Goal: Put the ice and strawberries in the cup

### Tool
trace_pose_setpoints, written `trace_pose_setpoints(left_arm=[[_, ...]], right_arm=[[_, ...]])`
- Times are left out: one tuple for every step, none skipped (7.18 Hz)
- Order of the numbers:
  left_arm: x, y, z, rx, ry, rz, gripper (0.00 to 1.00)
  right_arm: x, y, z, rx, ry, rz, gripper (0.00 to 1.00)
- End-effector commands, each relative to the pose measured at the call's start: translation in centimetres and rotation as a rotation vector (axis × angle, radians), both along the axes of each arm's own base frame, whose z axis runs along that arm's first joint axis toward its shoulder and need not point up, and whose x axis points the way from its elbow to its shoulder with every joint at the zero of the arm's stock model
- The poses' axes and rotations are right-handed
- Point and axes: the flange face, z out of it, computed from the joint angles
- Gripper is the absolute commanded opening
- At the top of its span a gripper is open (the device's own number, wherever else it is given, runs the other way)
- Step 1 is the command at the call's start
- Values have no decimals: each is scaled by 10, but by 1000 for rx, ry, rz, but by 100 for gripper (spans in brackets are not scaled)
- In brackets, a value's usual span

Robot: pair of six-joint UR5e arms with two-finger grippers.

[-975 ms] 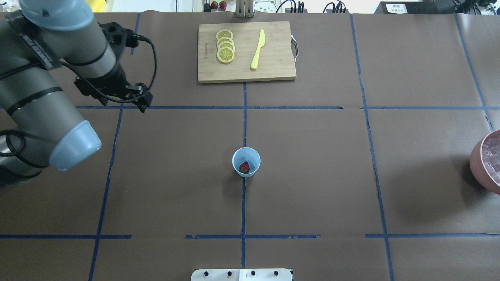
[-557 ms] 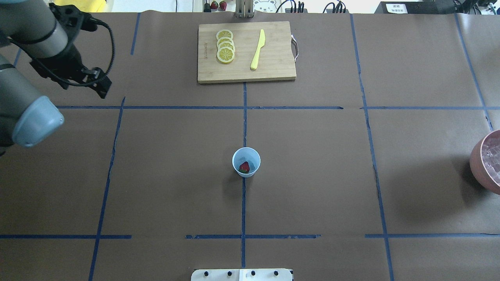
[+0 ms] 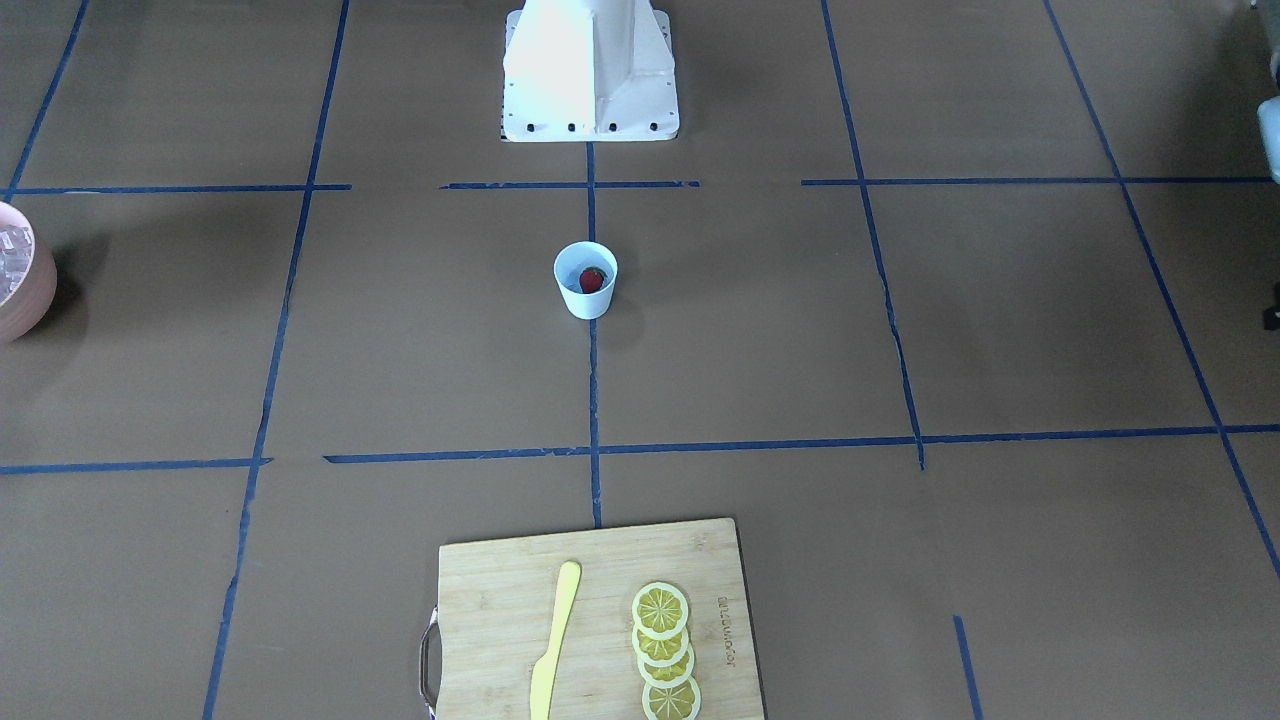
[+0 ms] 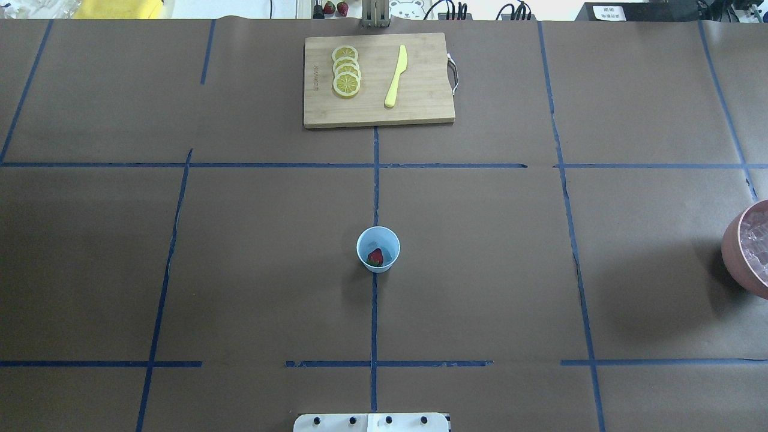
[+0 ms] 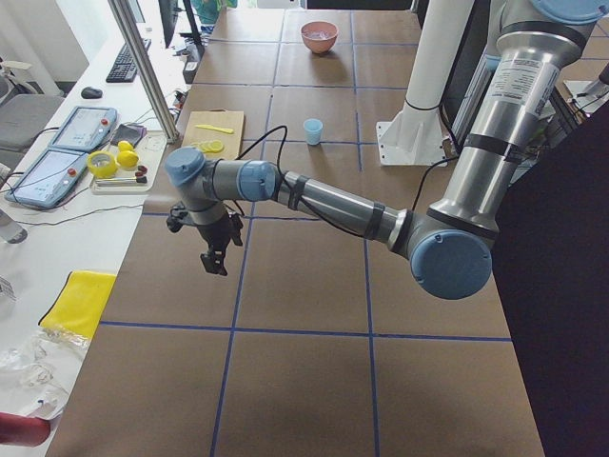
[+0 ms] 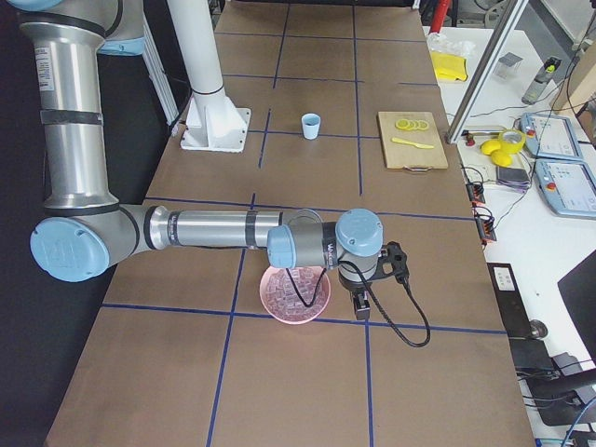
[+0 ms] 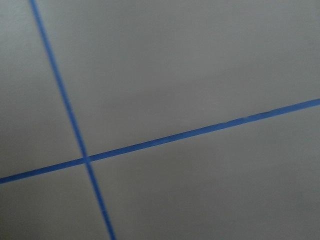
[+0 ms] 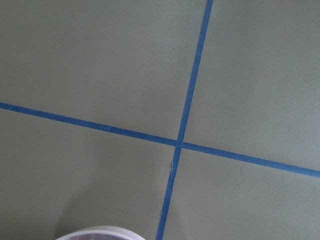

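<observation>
The light blue cup [image 4: 378, 240] stands upright near the table's middle, with the red strawberry [image 4: 375, 257] lying inside it. This cup [image 3: 586, 296] and strawberry [image 3: 592, 279] also show in the front-facing view. Ice [image 6: 294, 291] fills the pinkish-brown bowl [image 6: 321, 296] at the table's right end. My right gripper [image 6: 361, 305] hangs just beside that bowl. My left gripper [image 5: 211, 259] hovers over bare paper far out at the left end, well away from the cup [image 5: 313, 131]. Both grippers show only in the side views, so I cannot tell whether they are open or shut.
At the far middle lies a wooden cutting board [image 4: 420, 108] with lemon slices [image 4: 346, 72] and a yellow knife [image 4: 396, 77]. The bowl [image 4: 737, 252] sits half out of the overhead view. Blue tape lines cross the brown paper. A white robot base [image 3: 590, 70] stands in front of the cup.
My left arm has swung left, away from the table's middle, and has left the overhead view. The cup and strawberry have stayed put.
</observation>
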Motion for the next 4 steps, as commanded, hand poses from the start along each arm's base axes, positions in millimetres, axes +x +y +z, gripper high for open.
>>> trace_pose_setpoints(left_arm=[[-53, 19, 72, -55, 27, -42, 100], [-65, 27, 79, -62, 28, -68, 100], [-64, 29, 79, -66, 57, -77, 100], [-62, 46, 90, -60, 88, -83, 100]], right_arm=[[-8, 0, 9, -14, 23, -17, 100], [-8, 2, 15, -23, 35, -18, 100], [-8, 5, 22, -37, 42, -17, 100], [-7, 6, 23, -40, 56, -15, 100]])
